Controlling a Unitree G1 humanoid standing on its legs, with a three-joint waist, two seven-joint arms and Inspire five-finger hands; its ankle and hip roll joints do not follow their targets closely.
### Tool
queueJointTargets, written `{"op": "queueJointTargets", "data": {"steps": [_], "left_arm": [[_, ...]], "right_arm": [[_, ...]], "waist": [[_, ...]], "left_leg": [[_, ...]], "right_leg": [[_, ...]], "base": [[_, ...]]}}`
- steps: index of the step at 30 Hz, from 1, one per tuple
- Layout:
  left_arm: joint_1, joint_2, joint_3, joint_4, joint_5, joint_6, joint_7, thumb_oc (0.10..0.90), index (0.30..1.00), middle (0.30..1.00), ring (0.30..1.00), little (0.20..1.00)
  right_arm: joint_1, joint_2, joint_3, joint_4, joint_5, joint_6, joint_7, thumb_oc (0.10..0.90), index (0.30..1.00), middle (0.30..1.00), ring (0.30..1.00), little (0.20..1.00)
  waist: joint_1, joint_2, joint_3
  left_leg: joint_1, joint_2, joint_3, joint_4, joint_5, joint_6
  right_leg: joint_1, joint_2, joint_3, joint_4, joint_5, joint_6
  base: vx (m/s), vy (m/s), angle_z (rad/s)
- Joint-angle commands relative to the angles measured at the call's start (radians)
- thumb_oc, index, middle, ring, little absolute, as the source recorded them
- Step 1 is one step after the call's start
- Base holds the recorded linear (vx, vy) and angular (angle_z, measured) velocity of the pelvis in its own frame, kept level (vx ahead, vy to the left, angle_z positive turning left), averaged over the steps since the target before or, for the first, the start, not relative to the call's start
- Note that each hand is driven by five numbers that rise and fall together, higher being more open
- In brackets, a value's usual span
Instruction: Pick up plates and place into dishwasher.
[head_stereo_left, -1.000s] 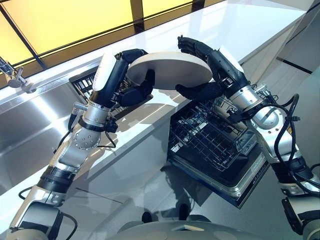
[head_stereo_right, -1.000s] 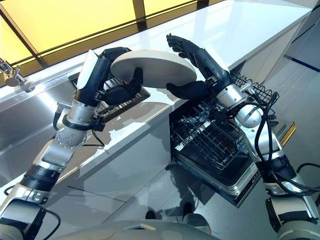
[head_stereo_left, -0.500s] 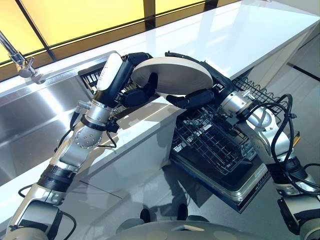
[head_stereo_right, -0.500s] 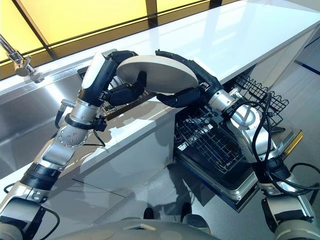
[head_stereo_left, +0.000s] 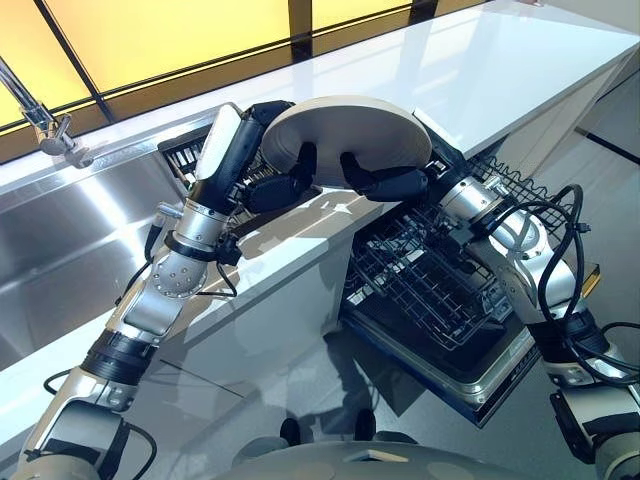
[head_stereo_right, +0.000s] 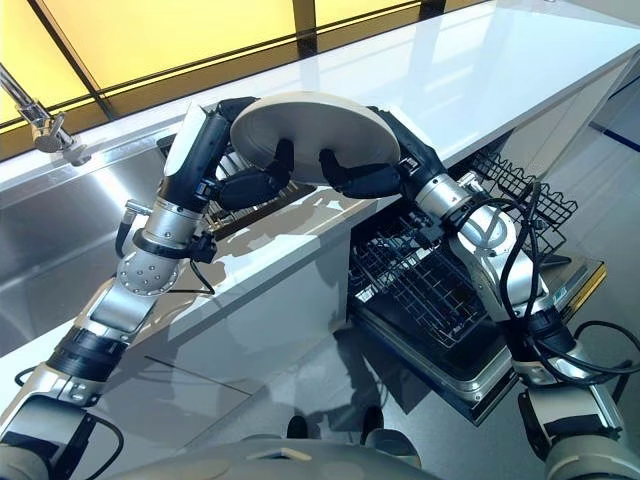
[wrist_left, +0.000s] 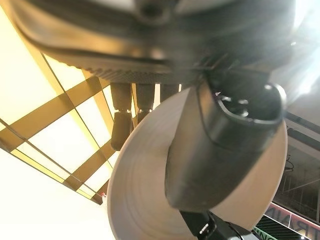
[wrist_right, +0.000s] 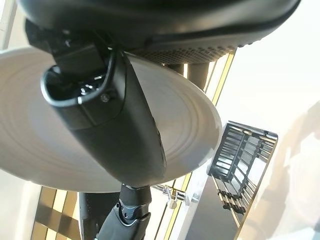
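Observation:
A round beige plate (head_stereo_left: 345, 125) hangs in the air over the white counter's front edge, held by both hands. My left hand (head_stereo_left: 268, 183) is shut on its left rim, with the thumb (wrist_left: 220, 145) pressed on the plate's (wrist_left: 132, 195) underside and the fingers over the top. My right hand (head_stereo_left: 392, 184) is shut on the right rim in the same way, its thumb (wrist_right: 120, 130) lying across the plate (wrist_right: 192, 127). Below and to the right, the dishwasher's wire rack (head_stereo_left: 430, 280) stands pulled out over the open door (head_stereo_left: 485, 385).
The white counter (head_stereo_left: 450, 70) runs off to the far right. A steel sink (head_stereo_left: 60, 240) with a faucet (head_stereo_left: 45, 125) lies at the left, and a dark drainer rack (wrist_right: 240, 160) sits in it behind the left hand. Grey floor lies under the counter front.
My right hand has slid further in along the plate's right rim and closed on it, thumb underneath. The plate has tipped so that more of its underside faces me.

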Motion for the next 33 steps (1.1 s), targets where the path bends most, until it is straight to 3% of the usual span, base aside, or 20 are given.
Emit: {"op": "queueJointTargets", "data": {"steps": [1, 3, 5, 6, 7, 8, 11, 16, 20, 26, 33], "left_arm": [[-0.129, -0.013, -0.021, -0.045, -0.016, 0.003, 0.021, 0.100, 0.300, 0.300, 0.300, 0.200], [-0.113, -0.016, -0.021, -0.027, -0.024, 0.031, 0.012, 0.100, 0.300, 0.300, 0.300, 0.200], [-0.098, -0.019, -0.026, -0.002, -0.075, 0.125, -0.051, 0.100, 0.300, 0.300, 0.300, 0.200], [-0.092, -0.023, -0.030, 0.013, -0.098, 0.159, -0.084, 0.385, 0.545, 0.545, 0.545, 0.485], [-0.087, -0.029, -0.040, 0.037, -0.144, 0.220, -0.126, 0.800, 0.900, 0.900, 0.900, 0.900], [-0.083, -0.033, -0.048, 0.057, -0.180, 0.247, -0.147, 0.800, 0.900, 0.900, 0.900, 0.900], [-0.073, -0.053, -0.048, 0.095, -0.274, 0.244, -0.201, 0.800, 0.900, 0.900, 0.900, 0.900], [-0.026, -0.053, 0.034, 0.047, -0.461, 0.208, -0.263, 0.800, 0.900, 0.900, 0.900, 0.900], [0.039, -0.023, 0.159, -0.045, -0.532, 0.197, -0.283, 0.800, 0.900, 0.900, 0.900, 0.900], [0.107, 0.044, 0.316, -0.084, -0.549, 0.155, -0.243, 0.800, 0.900, 0.900, 0.900, 0.900], [0.152, 0.094, 0.418, -0.051, -0.549, 0.090, -0.162, 0.800, 0.900, 0.900, 0.900, 0.900]], "right_arm": [[-0.165, 0.076, 0.011, -0.070, 0.066, -0.118, -0.012, 0.100, 0.300, 0.300, 0.300, 0.200], [-0.157, 0.083, 0.006, -0.071, 0.079, -0.124, -0.025, 0.100, 0.300, 0.300, 0.300, 0.200], [-0.150, 0.087, -0.001, -0.066, 0.088, -0.138, -0.051, 0.100, 0.300, 0.300, 0.300, 0.200], [-0.148, 0.091, -0.006, -0.065, 0.089, -0.145, -0.064, 0.100, 0.300, 0.300, 0.300, 0.200], [-0.149, 0.092, -0.012, -0.062, 0.091, -0.154, -0.088, 0.100, 0.300, 0.300, 0.300, 0.200], [-0.151, 0.091, -0.018, -0.059, 0.098, -0.157, -0.113, 0.100, 0.300, 0.300, 0.300, 0.200], [-0.149, 0.091, -0.050, -0.041, 0.029, -0.196, -0.229, 0.100, 0.300, 0.300, 0.300, 0.200], [-0.114, 0.022, -0.170, -0.008, -0.286, -0.273, -0.602, 0.100, 0.300, 0.300, 0.300, 0.200], [-0.001, -0.014, -0.312, 0.022, -0.287, -0.305, -0.748, 0.100, 0.300, 0.300, 0.300, 0.200], [0.144, -0.045, -0.483, 0.106, -0.226, -0.328, -0.857, 0.100, 0.300, 0.300, 0.300, 0.200], [0.258, -0.045, -0.554, 0.241, -0.238, -0.258, -0.891, 0.100, 0.300, 0.300, 0.300, 0.200]], "waist": [[0.013, 0.000, -0.079], [0.014, 0.001, -0.077], [0.015, 0.004, -0.075], [0.014, 0.005, -0.074], [0.013, 0.007, -0.073], [0.011, 0.009, -0.072], [0.006, 0.013, -0.072], [0.000, 0.021, -0.073], [-0.007, 0.027, -0.072], [-0.013, 0.036, -0.074], [-0.018, 0.048, -0.075]], "left_leg": [[0.016, -0.067, 0.033, 0.002, -0.124, 0.023], [0.017, -0.067, 0.035, 0.002, -0.123, 0.023], [0.019, -0.066, 0.035, 0.003, -0.123, 0.024], [0.019, -0.066, 0.035, 0.003, -0.124, 0.025], [0.020, -0.066, 0.034, 0.004, -0.124, 0.026], [0.021, -0.066, 0.033, 0.005, -0.124, 0.026], [0.022, -0.065, 0.029, 0.009, -0.125, 0.028], [0.023, -0.064, 0.028, 0.008, -0.126, 0.029], [0.026, -0.064, 0.027, 0.006, -0.130, 0.032], [0.025, -0.065, 0.022, 0.003, -0.135, 0.034], [0.022, -0.065, 0.019, 0.002, -0.137, 0.034]], "right_leg": [[0.042, 0.046, -0.064, 0.081, -0.167, 0.037], [0.043, 0.046, -0.065, 0.080, -0.167, 0.037], [0.045, 0.047, -0.064, 0.081, -0.169, 0.036], [0.045, 0.047, -0.062, 0.082, -0.169, 0.036], [0.045, 0.048, -0.059, 0.083, -0.170, 0.036], [0.045, 0.048, -0.054, 0.084, -0.170, 0.037], [0.044, 0.048, -0.043, 0.088, -0.171, 0.036], [0.041, 0.051, -0.031, 0.087, -0.167, 0.039], [0.040, 0.056, -0.018, 0.085, -0.168, 0.040], [0.040, 0.060, -0.006, 0.074, -0.166, 0.042], [0.036, 0.062, 0.004, 0.068, -0.165, 0.043]], "base": [[0.00, 0.000, 0.00], [0.00, 0.000, 0.00], [0.00, 0.000, 0.00], [0.00, 0.000, 0.00], [0.00, 0.000, 0.00], [0.00, 0.000, 0.00], [0.00, 0.000, 0.00], [0.00, 0.000, 0.00], [0.01, -0.004, 0.02], [0.01, -0.001, -0.03], [0.00, -0.006, -0.05]]}}
